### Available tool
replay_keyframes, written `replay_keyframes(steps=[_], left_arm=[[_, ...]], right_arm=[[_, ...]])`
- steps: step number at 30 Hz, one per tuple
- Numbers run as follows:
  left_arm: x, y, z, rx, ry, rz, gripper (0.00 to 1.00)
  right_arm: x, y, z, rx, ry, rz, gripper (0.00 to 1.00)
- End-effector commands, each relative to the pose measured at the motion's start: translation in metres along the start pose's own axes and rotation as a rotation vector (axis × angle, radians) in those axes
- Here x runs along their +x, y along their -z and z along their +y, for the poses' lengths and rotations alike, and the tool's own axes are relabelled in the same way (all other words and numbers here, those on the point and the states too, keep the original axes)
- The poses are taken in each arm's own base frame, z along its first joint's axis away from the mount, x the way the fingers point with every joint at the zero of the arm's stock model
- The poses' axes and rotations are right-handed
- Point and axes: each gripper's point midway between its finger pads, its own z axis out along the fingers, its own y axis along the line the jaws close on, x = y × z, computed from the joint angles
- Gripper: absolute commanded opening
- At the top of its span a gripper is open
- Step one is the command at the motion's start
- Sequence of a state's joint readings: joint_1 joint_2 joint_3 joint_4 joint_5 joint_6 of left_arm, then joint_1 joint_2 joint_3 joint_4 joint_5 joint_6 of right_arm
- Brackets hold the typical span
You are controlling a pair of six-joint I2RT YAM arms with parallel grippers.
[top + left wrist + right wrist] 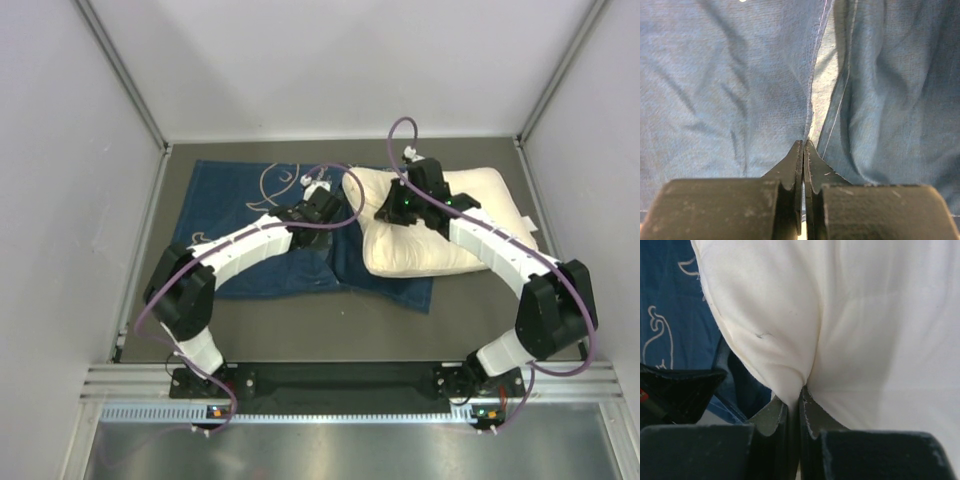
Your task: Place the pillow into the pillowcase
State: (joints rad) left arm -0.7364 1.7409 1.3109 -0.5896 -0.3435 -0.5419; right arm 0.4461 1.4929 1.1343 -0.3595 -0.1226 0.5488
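Observation:
The dark blue pillowcase (225, 195) lies flat on the left half of the table, white whale drawings facing up. Its right part runs under the cream-white pillow (495, 200), which lies at the right. My left gripper (333, 228) is at the pillowcase's hem, near the middle of the cloth. In the left wrist view the gripper (804, 145) is shut, with the hemmed edge of the pillowcase (730, 90) running in between its tips. My right gripper (794, 395) is shut on a pinched fold of the pillow (870, 325) at its left end (385, 215).
White enclosure walls (80, 150) stand on the left, back and right of the dark table (330, 330). A metal rail (340, 385) with both arm bases runs along the near edge. The left arm's black wrist (675, 390) shows close beside the right gripper.

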Motion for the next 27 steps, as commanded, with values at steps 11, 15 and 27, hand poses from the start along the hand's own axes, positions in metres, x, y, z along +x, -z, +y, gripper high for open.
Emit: replay_keyframes(steps=[11,15,27], left_arm=[[-0.022,0.024,0.002,0.046,0.124,-0.133,0.00],[-0.026,0.027,0.001,0.055,0.131,-0.151,0.00],[-0.035,0.031,0.003,0.044,0.141,-0.175,0.00]], right_arm=[[-0.040,-0.005,0.083,-0.163,-0.017,-0.081,0.00],[-0.008,-0.033,0.063,-0.123,-0.025,-0.004,0.00],[0.074,-0.053,0.006,-0.017,0.044,0.137,0.00]])
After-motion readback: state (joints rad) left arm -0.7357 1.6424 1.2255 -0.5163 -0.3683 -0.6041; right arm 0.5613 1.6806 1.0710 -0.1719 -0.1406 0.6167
